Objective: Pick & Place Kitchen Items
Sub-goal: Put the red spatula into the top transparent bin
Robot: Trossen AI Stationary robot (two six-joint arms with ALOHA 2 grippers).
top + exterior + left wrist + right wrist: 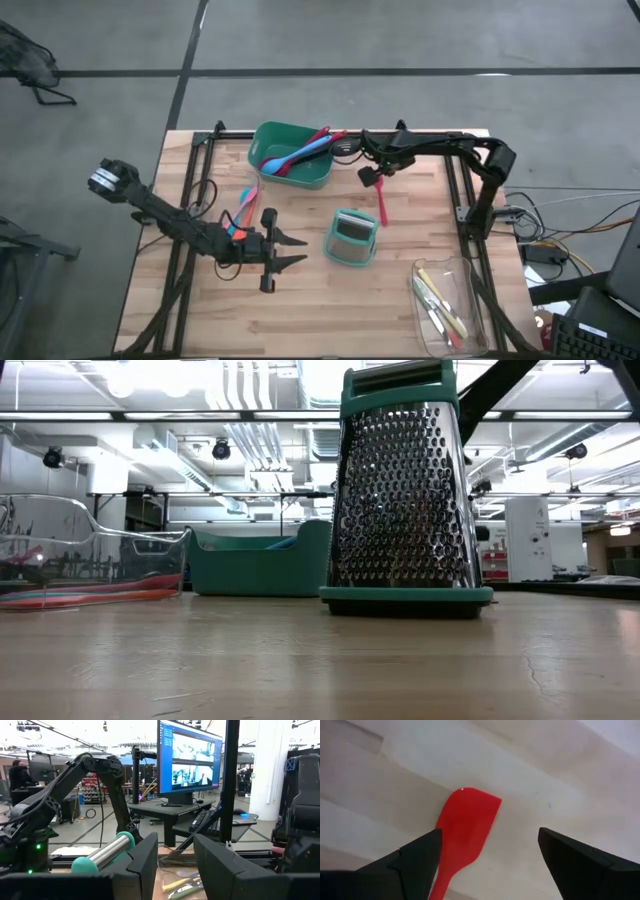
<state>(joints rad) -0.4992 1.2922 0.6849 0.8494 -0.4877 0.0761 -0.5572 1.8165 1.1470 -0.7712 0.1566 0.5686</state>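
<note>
Hovering over the red spatula [465,827] beside the green tub [292,155], the right gripper [487,860] was held wide open, empty. The left gripper [290,250] was parked open near the grater [351,238].

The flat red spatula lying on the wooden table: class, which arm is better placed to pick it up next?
Right. The right gripper hangs open directly over the flat red spatula; the left gripper, also open, sits farther off beside the teal box grater.
</note>
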